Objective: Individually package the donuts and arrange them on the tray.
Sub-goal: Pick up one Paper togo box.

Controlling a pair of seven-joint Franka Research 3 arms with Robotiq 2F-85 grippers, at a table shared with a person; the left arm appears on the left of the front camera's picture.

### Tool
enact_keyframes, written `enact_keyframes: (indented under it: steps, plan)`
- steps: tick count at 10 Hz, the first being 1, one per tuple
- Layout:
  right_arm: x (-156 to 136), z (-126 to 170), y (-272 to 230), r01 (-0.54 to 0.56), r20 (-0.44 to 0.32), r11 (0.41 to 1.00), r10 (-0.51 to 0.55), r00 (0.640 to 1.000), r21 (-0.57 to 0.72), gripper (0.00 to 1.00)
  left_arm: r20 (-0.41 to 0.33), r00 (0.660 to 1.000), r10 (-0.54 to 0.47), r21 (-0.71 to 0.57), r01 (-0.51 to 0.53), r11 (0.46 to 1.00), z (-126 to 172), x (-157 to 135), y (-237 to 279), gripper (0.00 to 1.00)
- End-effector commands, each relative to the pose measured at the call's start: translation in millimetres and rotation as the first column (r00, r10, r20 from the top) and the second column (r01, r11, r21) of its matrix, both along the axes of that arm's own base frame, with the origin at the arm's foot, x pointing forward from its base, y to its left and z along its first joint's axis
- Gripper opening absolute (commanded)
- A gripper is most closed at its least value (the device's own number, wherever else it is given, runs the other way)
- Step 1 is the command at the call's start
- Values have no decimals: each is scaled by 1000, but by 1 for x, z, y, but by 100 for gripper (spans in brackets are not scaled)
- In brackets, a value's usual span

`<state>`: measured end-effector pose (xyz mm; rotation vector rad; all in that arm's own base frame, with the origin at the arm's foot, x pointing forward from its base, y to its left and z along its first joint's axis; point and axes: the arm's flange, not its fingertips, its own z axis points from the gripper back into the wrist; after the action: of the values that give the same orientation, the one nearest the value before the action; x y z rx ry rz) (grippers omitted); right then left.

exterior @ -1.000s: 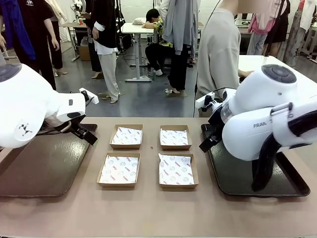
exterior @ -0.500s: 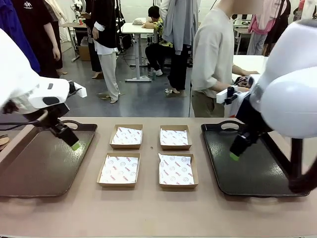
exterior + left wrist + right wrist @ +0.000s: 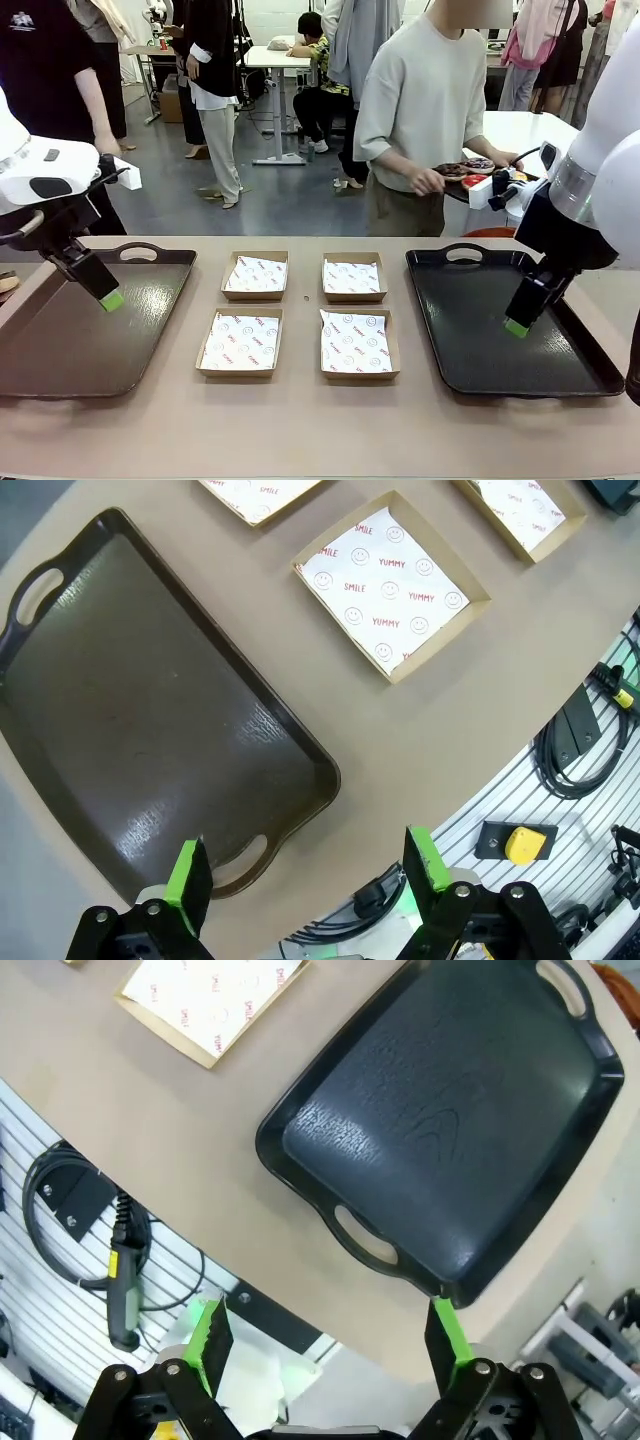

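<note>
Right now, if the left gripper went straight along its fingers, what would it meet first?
Probably the brown tray beneath it; nothing lies between, though depth is hard to judge.

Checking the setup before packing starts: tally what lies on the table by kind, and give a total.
Dark rectangular plastic trays with handles: 2
Shallow brown cardboard boxes lined with printed white paper: 4
Total: 6

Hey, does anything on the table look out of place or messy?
Nothing serious. The four boxes sit squarely between the left tray and right tray. Only a tiny dark speck lies on the table among them.
</note>
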<state>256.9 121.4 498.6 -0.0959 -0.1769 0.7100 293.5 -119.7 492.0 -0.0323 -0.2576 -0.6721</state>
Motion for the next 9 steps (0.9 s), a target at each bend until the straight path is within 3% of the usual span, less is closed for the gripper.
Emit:
enact_keyframes:
  steps: [1, 3, 4, 5, 6, 7, 9]
  plan:
    - [1, -2, 3, 3, -15, 1000, -2, 1000, 29, 100, -12, 1000, -9, -3, 9, 1000, -5, 3, -4, 100]
    - [0, 0, 0, 0, -2, 1000, 0, 1000, 2, 100, -6, 1000, 0, 2, 0, 1000, -2, 1, -1, 100]
    - [5, 5, -28, 134, -65, 952, -120, 991, 276, 100, -79, 995, 57, -208, -73, 975, 6, 9, 13, 100]
    - [9, 7, -65, 232, -118, 809, -200, 973, 539, 100, -162, 983, 92, -445, -156, 882, 14, 17, 33, 100]
    - [10, 3, -99, 299, -172, 656, -252, 952, 693, 100, -219, 970, 103, -596, -217, 773, 16, 22, 54, 100]
    - [7, -6, -126, 338, -209, 535, -288, 935, 774, 100, -291, 951, 104, -721, -289, 630, 15, 28, 77, 100]
    - [-5, -22, -176, 362, -283, 298, -278, 918, 883, 100, -404, 911, 81, -842, -406, 354, 3, 31, 121, 100]
